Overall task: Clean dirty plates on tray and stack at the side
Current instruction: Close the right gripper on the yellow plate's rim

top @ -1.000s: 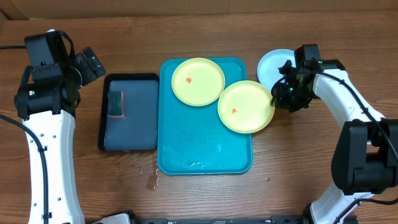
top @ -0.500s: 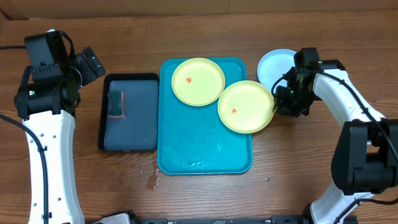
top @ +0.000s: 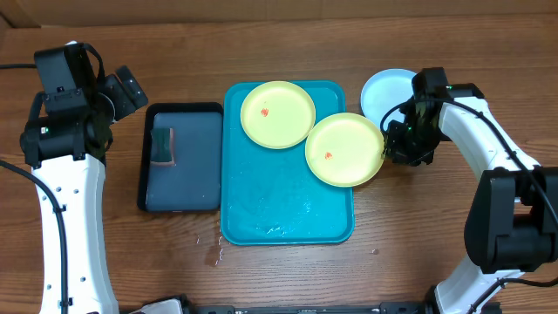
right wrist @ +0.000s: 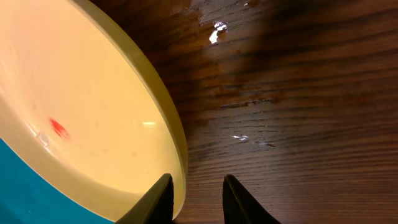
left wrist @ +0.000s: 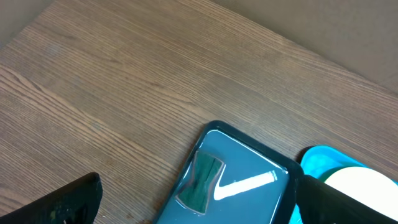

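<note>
Tight: plate (right wrist: 74,112) rim at right claw (right wrist: 196,186); bare table (right wrist: 298,124) opp. side, passable.

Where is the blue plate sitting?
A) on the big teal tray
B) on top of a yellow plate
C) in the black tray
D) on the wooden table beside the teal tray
D: the blue plate lies on the wooden table, off the right side of the teal tray.

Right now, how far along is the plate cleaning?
Done, maybe: the light blue round plastic plate lies off the large teal plastic tray, no smear visible. In hand: the right gripper, jaws slightly apart, is at the rim of the overhanging pale yellow-green plate. Left: it and the second yellow-green plate show red smears; nothing is stacked.
</note>
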`<action>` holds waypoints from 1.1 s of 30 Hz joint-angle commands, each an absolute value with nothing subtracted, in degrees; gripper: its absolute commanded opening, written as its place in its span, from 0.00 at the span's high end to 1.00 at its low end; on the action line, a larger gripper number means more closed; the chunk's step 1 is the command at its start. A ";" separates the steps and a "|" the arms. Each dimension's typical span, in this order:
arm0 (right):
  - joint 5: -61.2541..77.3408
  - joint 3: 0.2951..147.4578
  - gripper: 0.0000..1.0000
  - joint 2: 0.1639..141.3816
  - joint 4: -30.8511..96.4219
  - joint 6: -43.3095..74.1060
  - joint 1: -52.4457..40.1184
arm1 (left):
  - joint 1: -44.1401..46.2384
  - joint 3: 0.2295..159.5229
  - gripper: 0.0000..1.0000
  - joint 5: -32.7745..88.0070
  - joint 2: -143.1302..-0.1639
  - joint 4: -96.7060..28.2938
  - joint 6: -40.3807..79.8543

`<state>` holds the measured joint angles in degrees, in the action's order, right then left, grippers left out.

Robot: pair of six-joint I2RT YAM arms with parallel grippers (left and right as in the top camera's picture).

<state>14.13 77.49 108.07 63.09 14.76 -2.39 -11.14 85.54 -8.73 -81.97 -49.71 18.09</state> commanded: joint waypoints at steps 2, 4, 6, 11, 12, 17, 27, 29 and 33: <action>13.85 77.19 0.72 107.59 63.37 15.29 -2.63 | -11.22 86.52 0.00 -8.25 -82.13 -49.47 18.90; 13.85 77.19 0.72 107.59 63.57 15.29 -2.63 | -11.22 86.52 0.00 -8.25 -82.13 -49.47 18.90; 13.85 77.19 0.73 107.59 63.61 15.29 -2.63 | -11.22 86.52 0.00 -8.25 -82.13 -49.47 18.90; 14.24 77.19 0.72 107.59 63.53 15.29 -2.63 | -11.22 86.52 0.00 -8.25 -82.13 -49.47 18.90; 14.52 77.19 0.73 107.59 63.53 15.29 -2.63 | -11.22 86.52 0.00 -8.25 -82.13 -49.50 18.90; 15.29 77.19 0.72 107.59 63.35 15.29 -2.63 | -11.22 86.52 0.00 -8.25 -82.13 -49.47 18.90; 15.05 77.19 0.72 107.59 63.55 18.33 -4.56 | -11.22 86.52 0.00 -8.25 -82.13 -49.47 18.90; 15.05 77.19 0.72 107.59 63.55 18.31 -5.17 | -11.22 86.52 0.00 -8.25 -82.13 -49.47 18.90; 13.50 77.19 0.72 107.59 63.77 19.03 -5.56 | -11.22 86.52 0.00 -8.25 -82.13 -49.47 18.87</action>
<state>14.76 77.49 108.07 63.72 17.72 -5.37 -11.14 85.54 -8.73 -81.97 -49.74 18.09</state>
